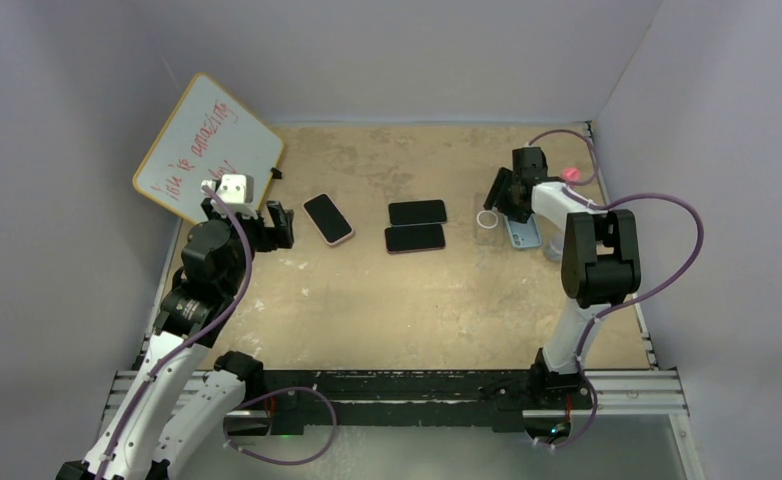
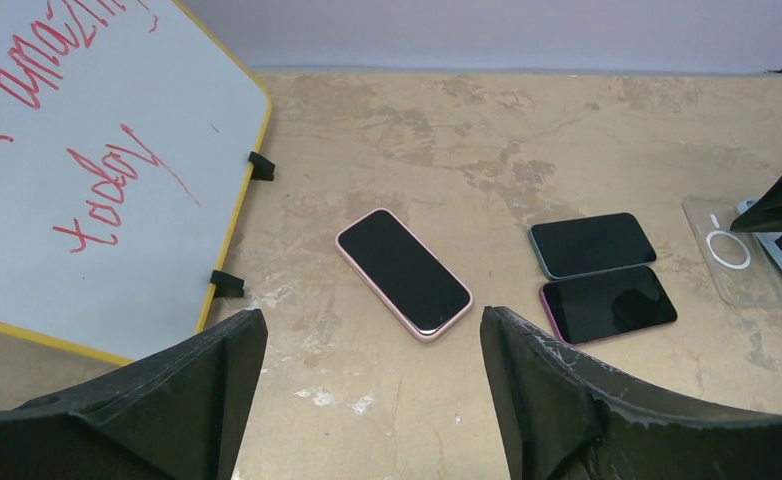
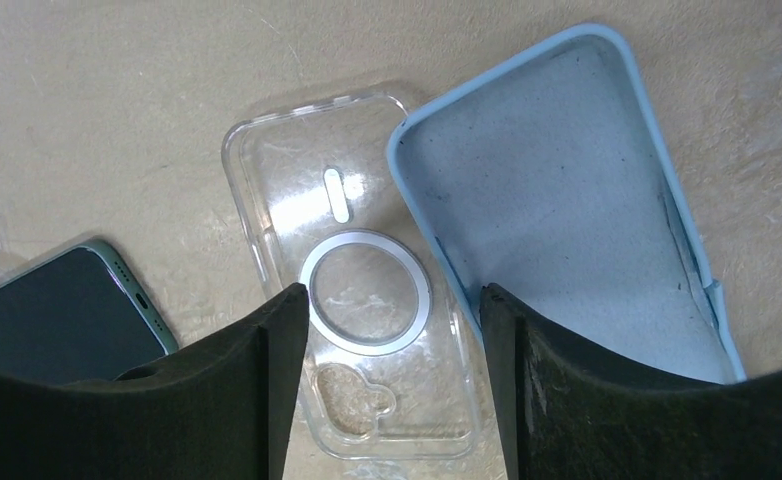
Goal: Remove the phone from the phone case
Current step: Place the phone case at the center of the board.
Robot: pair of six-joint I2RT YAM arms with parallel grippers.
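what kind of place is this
Likely a robot test cell in a lab: plain walls box in a worn table, a handwritten whiteboard leans at the left, and an empty clear case and blue case lie out like props.

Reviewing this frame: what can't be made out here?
- Whiteboard writing: left wrist view cuts it off at the edge; too small from above.
- Blue case: top view, right arm covers part of it.
- Green phone: right wrist view, cut by edge and fingers.
- Pink object: top view, too small to identify.
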